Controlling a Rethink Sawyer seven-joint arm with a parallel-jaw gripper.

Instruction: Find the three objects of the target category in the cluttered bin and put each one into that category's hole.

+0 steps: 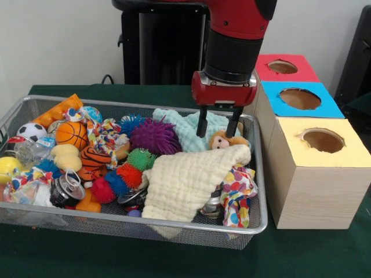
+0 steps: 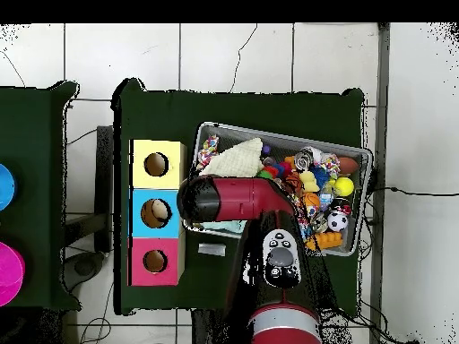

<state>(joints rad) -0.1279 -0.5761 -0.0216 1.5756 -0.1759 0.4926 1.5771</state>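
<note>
The silver wire-mesh bin (image 1: pixel 255 227) fills the left of the front view and is full of toys; it also shows in the overhead view (image 2: pixel 287 136). My gripper (image 1: pixel 218 124) hangs open and empty over the bin's far right corner, its fingers (image 1: pixel 202 123) just above a teal cloth. A tan-orange plush (image 1: pixel 223 140) peeks out just below it, partly under a cream cloth. The striped tiger plush (image 1: pixel 94 157) and the pale yellow plush (image 1: pixel 65 156) lie at the bin's left. The red-surrounded hole (image 1: pixel 283 66) (image 2: pixel 154 261) is on the farthest box. In the overhead view the arm hides the gripper.
Blue-surrounded hole (image 1: pixel 299 98) and yellow-surrounded hole (image 1: pixel 322 140) sit in boxes right of the bin. In the bin lie a cream cloth (image 1: pixel 188 179), a purple spiky ball (image 1: pixel 155 136), a basketball (image 1: pixel 71 134), a soccer ball (image 1: pixel 31 131) and a patterned cloth (image 1: pixel 235 200).
</note>
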